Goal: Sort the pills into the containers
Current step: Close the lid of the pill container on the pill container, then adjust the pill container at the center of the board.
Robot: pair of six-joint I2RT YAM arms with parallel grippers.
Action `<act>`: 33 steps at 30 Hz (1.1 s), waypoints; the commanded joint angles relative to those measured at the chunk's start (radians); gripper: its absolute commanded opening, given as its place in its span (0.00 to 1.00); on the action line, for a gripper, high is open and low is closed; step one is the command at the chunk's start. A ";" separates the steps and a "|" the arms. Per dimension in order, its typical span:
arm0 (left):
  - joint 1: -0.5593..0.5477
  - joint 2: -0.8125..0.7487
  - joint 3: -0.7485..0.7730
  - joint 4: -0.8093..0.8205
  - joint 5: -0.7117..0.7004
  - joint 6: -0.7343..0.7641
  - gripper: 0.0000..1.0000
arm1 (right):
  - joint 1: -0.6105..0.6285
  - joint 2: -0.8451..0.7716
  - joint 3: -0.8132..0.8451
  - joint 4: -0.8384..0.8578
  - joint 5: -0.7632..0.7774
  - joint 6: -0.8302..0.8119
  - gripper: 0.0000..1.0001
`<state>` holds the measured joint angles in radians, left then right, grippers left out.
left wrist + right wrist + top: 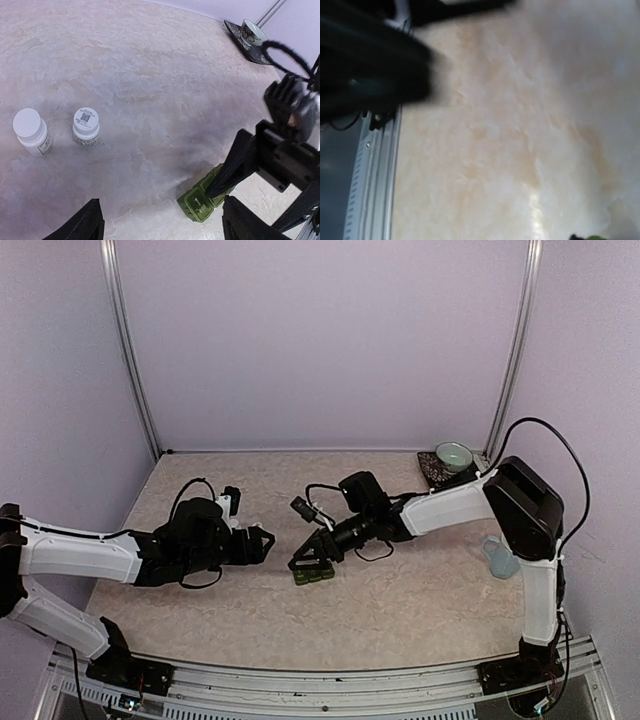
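Observation:
The dark green strip of three joined lidded containers (313,575) lies mid-table; it also shows in the left wrist view (199,202), lids up. My right gripper (312,561) hangs right over it, jaws apart, its black fingertips clear of the strip. In the right wrist view its fingers do not show; only a green sliver (594,237) appears at the bottom edge. My left gripper (262,543) is open and empty, just left of the strip, with its fingertips (85,222) wide apart. Two white capped pill bottles (31,131) (86,127) stand upright. No loose pills are visible.
A green bowl on a dark saucer (453,456) sits at the back right corner, and also shows in the left wrist view (252,31). A pale blue mug (500,558) stands by the right arm's base. The metal front rail (370,170) runs along the near table edge.

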<state>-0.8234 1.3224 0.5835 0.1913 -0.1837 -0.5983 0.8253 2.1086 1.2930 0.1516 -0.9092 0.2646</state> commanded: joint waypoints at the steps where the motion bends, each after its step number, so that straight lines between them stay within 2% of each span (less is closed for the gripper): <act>1: 0.000 0.003 -0.009 -0.014 0.023 -0.006 0.84 | -0.018 -0.169 -0.027 -0.078 0.060 -0.095 0.80; 5: -0.033 0.035 -0.022 0.017 0.065 -0.047 0.98 | -0.046 -0.293 -0.119 -0.092 0.141 -0.101 0.89; 8: -0.073 0.080 -0.018 0.042 0.085 -0.082 0.99 | -0.049 -0.407 -0.230 -0.096 0.253 -0.119 1.00; 12: -0.108 0.165 0.003 0.097 0.162 -0.142 0.99 | -0.058 -0.542 -0.339 -0.120 0.364 -0.126 1.00; 22: -0.172 0.316 0.133 0.127 0.286 -0.202 0.99 | -0.109 -0.779 -0.483 -0.152 0.463 -0.109 1.00; 33: -0.175 0.393 0.181 0.160 0.332 -0.223 0.99 | -0.144 -0.864 -0.497 -0.196 0.496 -0.124 1.00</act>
<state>-0.9943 1.7012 0.7368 0.3294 0.1280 -0.8116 0.6964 1.2739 0.8112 -0.0143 -0.4362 0.1513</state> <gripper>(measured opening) 0.987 0.999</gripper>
